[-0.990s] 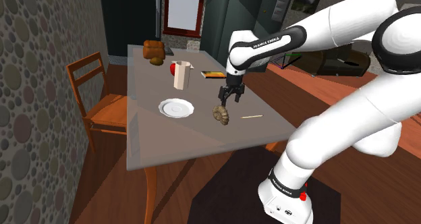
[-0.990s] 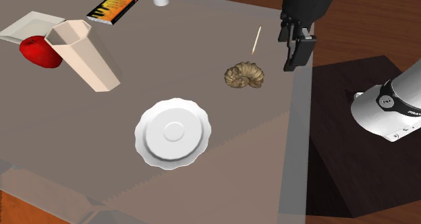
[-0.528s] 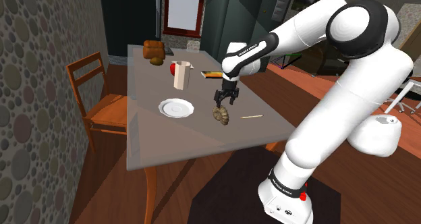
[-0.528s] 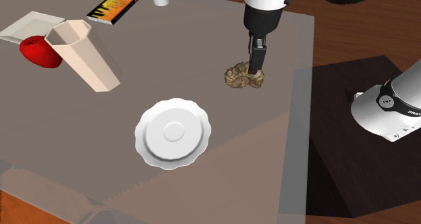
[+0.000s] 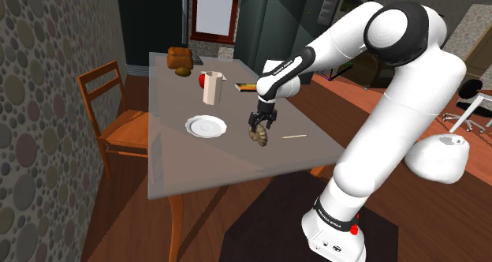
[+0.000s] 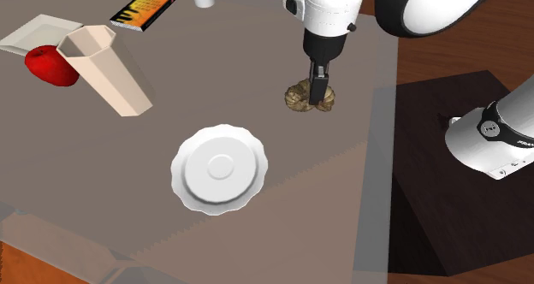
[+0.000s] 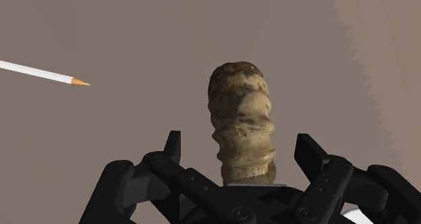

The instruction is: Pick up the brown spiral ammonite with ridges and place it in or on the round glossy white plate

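Observation:
The brown ridged spiral ammonite [image 5: 259, 136] [image 6: 299, 99] lies on the grey table, to the shoulder view's right of the round white plate [image 5: 206, 126] [image 6: 220, 168]. My black gripper [image 5: 260, 128] [image 6: 317, 92] has come straight down over the shell. In the wrist view the ammonite [image 7: 241, 121] stands on edge between my two fingers [image 7: 173, 148]. The gripper [image 7: 239, 147] is open, with a gap on each side of the shell, and nothing is held. The plate has nothing on it.
A thin white pencil [image 5: 294, 136] [image 7: 40, 73] lies just beyond the shell near the table's edge. A beige cup [image 6: 103, 68], a red apple [image 6: 44, 64] and a book [image 6: 143, 7] stand past the plate. A wooden chair [image 5: 110, 118] is at the table's left side in the shoulder view.
The gripper moved from beside the table's edge to above the ammonite, then dropped lower so its fingers straddle the shell. The shell and plate have not moved.

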Motion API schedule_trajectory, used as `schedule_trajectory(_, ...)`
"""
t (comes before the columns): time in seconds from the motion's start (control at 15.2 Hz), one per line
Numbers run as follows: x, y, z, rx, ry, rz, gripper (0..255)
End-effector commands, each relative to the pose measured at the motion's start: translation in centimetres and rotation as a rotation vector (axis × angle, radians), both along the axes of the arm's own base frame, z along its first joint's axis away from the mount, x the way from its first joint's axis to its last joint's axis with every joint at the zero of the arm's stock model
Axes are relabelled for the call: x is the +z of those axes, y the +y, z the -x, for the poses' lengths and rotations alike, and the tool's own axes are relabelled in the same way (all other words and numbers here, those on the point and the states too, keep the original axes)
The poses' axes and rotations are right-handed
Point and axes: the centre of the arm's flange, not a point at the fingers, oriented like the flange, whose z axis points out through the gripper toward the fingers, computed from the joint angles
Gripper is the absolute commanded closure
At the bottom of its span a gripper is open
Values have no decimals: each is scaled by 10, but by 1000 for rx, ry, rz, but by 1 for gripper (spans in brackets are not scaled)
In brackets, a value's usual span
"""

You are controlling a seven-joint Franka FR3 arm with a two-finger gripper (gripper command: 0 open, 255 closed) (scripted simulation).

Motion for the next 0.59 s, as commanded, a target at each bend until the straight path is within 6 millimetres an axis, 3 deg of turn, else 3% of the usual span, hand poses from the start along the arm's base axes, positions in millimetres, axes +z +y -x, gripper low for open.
schedule_trajectory(0.0, -4, 0, 1, 0, -1, 0, 0)
schedule_trajectory(0.4, -4, 0, 1, 0, -1, 0, 0)
schedule_trajectory(0.46, -4, 0, 1, 0, -1, 0, 255)
schedule_trajectory(0.53, -4, 0, 1, 0, -1, 0, 255)
